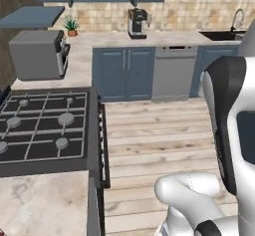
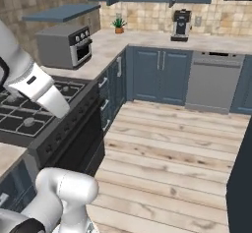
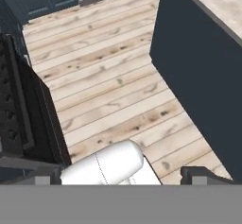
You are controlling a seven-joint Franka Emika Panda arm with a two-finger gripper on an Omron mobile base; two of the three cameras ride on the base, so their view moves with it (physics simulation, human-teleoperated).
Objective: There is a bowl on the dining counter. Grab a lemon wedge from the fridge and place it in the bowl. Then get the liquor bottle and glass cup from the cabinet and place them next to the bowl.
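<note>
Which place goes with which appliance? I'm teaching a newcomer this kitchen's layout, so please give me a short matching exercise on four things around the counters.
Things:
1. coffee machine
2. potted plant
3. toaster oven
4. dishwasher

Places:
A. set under the far counter, between blue base cabinets
B. on the side counter, just beyond the stove
C. in the counter's far corner, against the tiled wall
D. on the far counter, against the tiled wall, above the blue base cabinet doors

Pairs: 1-D, 2-C, 3-B, 4-A
</note>
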